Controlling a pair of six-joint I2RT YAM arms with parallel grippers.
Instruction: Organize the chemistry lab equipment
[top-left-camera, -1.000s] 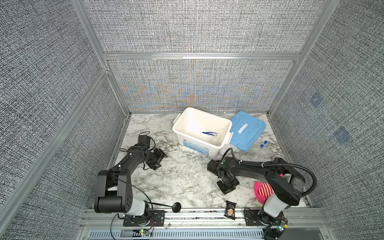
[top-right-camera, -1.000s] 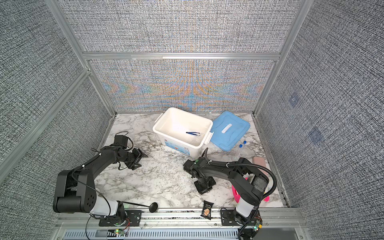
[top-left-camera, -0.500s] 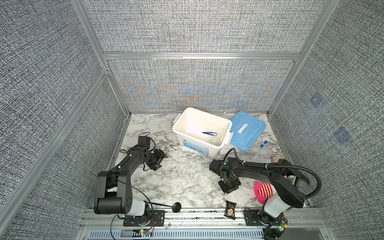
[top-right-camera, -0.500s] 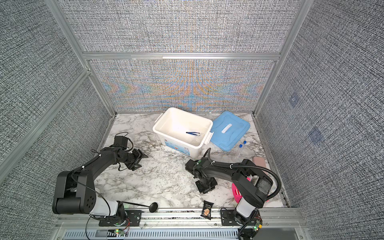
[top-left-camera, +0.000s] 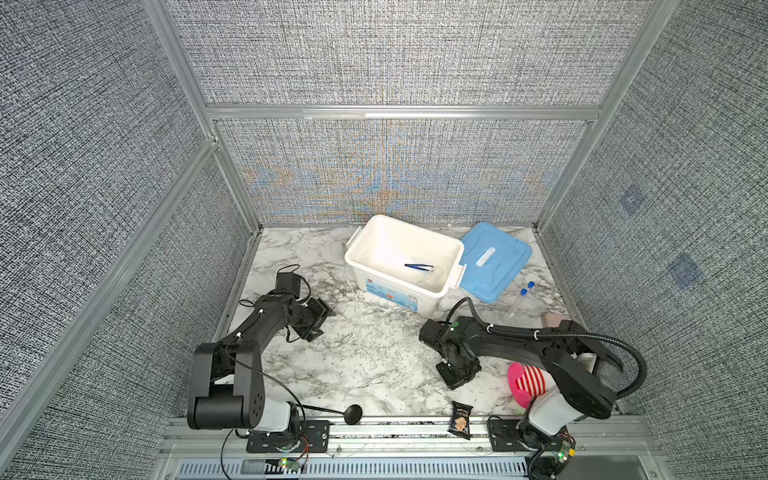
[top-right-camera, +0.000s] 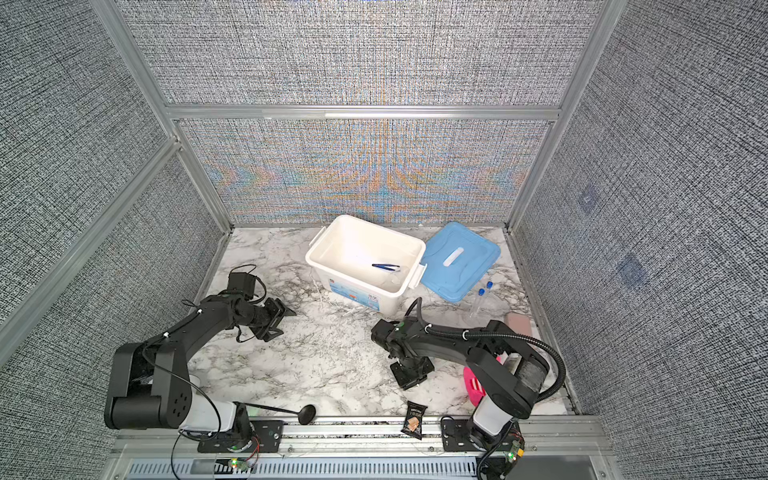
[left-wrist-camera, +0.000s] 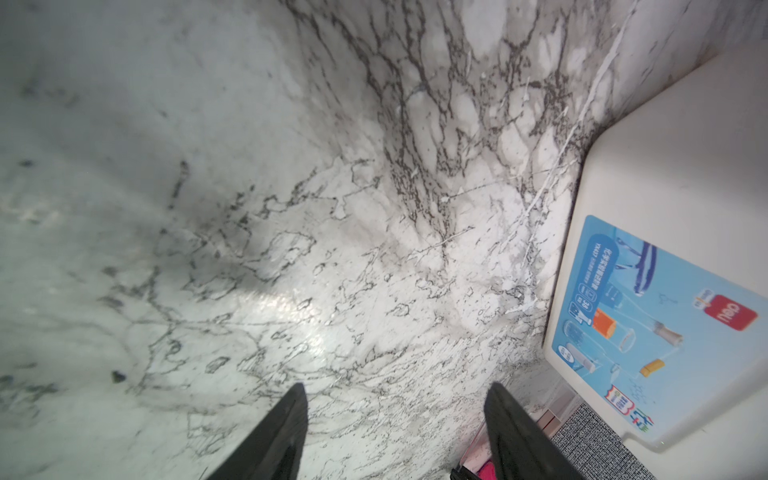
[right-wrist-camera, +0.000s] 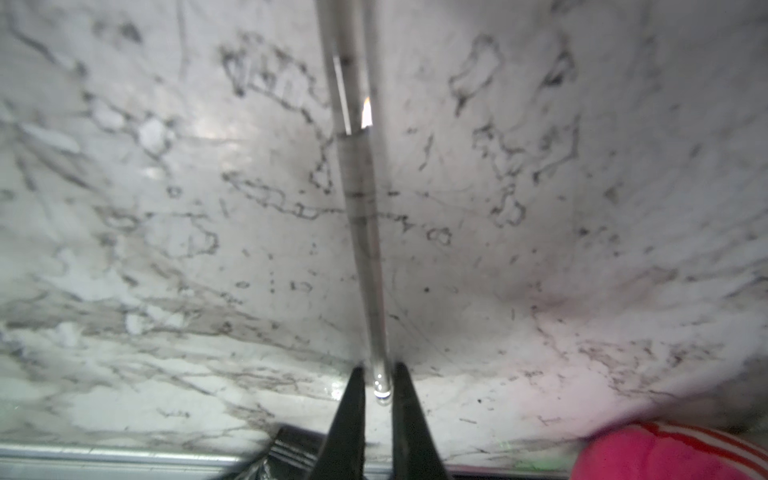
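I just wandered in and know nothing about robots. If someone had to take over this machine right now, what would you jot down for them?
Left hand: open, empty, over the bare marble table.
Right hand: shut on one end of the long thin stick, low near the table's front.
Done: the dark blue tweezers lie in the white bin. The blue lid is off, beside it.
Left: the stick goes into the bin, then the two blue-capped tubes lying on the table by the lid. The lid probably goes on last.
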